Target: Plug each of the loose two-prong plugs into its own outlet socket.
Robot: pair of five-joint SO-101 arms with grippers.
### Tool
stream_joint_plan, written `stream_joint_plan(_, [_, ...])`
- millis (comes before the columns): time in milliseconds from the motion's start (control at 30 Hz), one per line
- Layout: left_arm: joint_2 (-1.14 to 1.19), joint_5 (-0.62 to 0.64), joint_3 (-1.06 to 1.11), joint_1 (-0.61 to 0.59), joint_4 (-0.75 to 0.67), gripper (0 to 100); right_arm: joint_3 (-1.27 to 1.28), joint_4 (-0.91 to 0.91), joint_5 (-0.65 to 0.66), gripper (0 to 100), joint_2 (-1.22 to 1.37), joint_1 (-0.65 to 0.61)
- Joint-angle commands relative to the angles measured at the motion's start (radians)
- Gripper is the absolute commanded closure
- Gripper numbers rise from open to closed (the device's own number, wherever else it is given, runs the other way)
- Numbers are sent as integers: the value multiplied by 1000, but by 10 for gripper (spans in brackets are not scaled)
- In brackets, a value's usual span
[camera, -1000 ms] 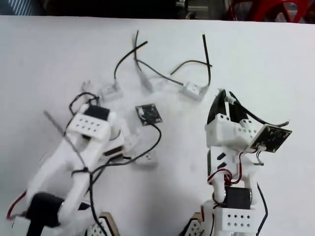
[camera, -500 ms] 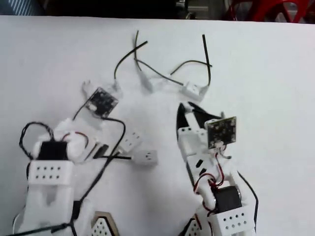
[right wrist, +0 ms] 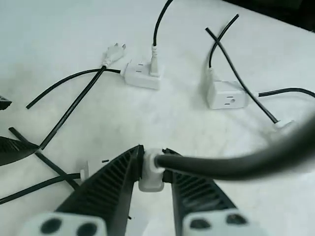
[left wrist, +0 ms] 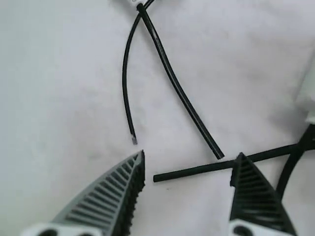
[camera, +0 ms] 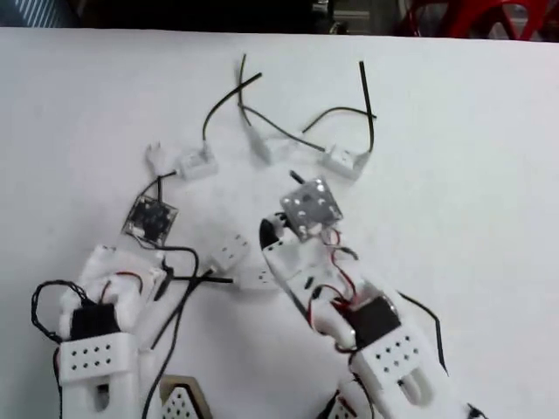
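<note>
In the right wrist view my right gripper (right wrist: pixel 152 169) is shut on a white two-prong plug (right wrist: pixel 150 172) whose black cord (right wrist: pixel 231 164) trails off to one side. A white socket block (right wrist: pixel 86 171) peeks out beside one finger. In the high view the right gripper (camera: pixel 266 249) sits over two white socket blocks (camera: pixel 229 253) (camera: pixel 253 278) at mid table. My left gripper (left wrist: pixel 189 160) is open over bare table and loose black cords (left wrist: pixel 177 91); in the high view the left gripper (camera: pixel 168 271) is left of those blocks.
Farther back lie a socket block (camera: pixel 196 163) with a cord in it, a loose white plug (camera: pixel 155 155) beside it, another white plug (camera: pixel 260 144) and a socket block (camera: pixel 343 161). Black cords (camera: pixel 336 112) curl towards the table's far edge.
The left arm has drawn back from the middle socket blocks towards the near-left edge. The right arm has swung left and now sits over those blocks.
</note>
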Motion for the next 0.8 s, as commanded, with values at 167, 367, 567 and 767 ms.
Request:
stream_joint_plan(167, [-107, 38, 44, -25, -26, 718, -215, 2, 11, 981, 308, -71])
stream_joint_plan(367, [-108, 37, 55, -25, -31, 718, -272, -33, 8, 981, 486, -122])
stream_joint_plan(567, [-108, 37, 58, -25, -31, 718, -218, -234, 17, 981, 604, -134])
stream_joint_plan(767, [-108, 37, 58, -25, -29, 718, -216, -297, 25, 981, 702, -122])
